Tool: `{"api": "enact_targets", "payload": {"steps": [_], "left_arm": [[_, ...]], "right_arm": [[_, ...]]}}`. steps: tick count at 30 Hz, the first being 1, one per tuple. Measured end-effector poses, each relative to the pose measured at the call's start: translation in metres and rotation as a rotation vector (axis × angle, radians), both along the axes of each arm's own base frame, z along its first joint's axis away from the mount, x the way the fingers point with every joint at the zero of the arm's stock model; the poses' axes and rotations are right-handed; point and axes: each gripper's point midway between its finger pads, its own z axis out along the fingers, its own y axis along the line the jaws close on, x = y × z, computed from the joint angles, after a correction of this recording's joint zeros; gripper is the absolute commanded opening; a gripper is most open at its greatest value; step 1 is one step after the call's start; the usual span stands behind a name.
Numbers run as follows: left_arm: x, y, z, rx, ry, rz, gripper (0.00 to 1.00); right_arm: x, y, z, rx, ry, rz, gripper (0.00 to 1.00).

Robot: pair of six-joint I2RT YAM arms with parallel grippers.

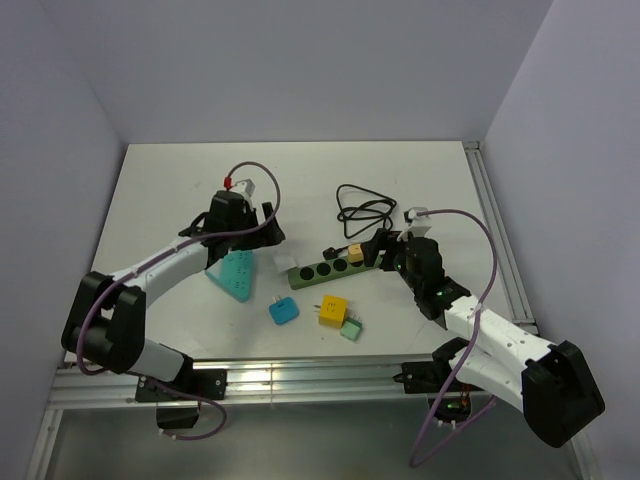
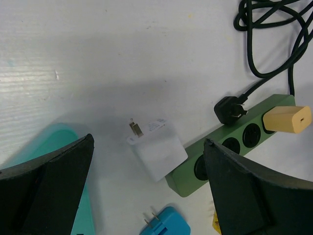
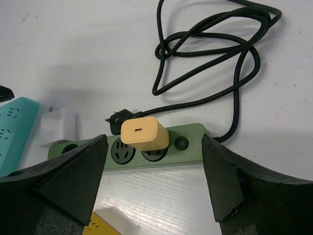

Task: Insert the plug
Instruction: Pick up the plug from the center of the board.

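Right end effector (image 3: 154, 139), spread wide, hovers over the tan plug (image 3: 144, 133) on the green strip (image 3: 190, 156); left end effector (image 2: 149, 139) gapes above the white plug (image 2: 159, 154).

Camera setup: one overhead view, two wrist views.
Top external looks down from above and behind the arm bases and takes in the whole table (image 1: 170, 180). Both wrist cameras look down from close range between their own fingers (image 2: 44, 186). All three views share the green power strip (image 3: 193, 147) and the tan plug (image 3: 144, 133).
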Motion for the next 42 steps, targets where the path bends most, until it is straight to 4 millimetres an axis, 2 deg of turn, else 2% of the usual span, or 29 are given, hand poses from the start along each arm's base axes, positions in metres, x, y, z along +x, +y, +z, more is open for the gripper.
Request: {"api": "enact_targets", "payload": {"steps": [3,8,15,20,35,38,41,42], "left_arm": [[-0.005,-0.009,-0.001,-0.007,0.010,0.009,0.99],[-0.024,-0.033,-0.007,-0.001,0.047,0.036,0.99],[-0.029,-0.015,-0.028,0.065,0.144,0.281,1.00],[-0.018,-0.016,-0.034,0.110,0.194,0.395,0.99],[-0.016,-0.026,-0.067,0.169,0.275,0.424,1.00],[-0.016,-0.029,-0.072,0.165,0.293,0.415,0.97],[-0.010,-0.034,-0.075,0.146,0.297,0.405,0.86],[-0.008,-0.035,-0.074,0.134,0.296,0.402,0.79]], "right_arm": [[0.000,0.000,0.000,0.000,0.001,0.003,0.84],[-0.001,0.001,0.000,0.001,0.001,0.007,0.84],[-0.001,0.002,0.000,0.007,0.001,0.010,0.84],[-0.001,0.002,0.001,0.009,0.002,0.012,0.84],[-0.002,0.003,0.001,0.012,0.002,0.014,0.83],[-0.002,0.003,0.001,0.012,0.002,0.015,0.83],[-0.002,0.003,0.000,0.012,0.003,0.014,0.82],[-0.002,0.003,0.001,0.012,0.002,0.015,0.82]]}}
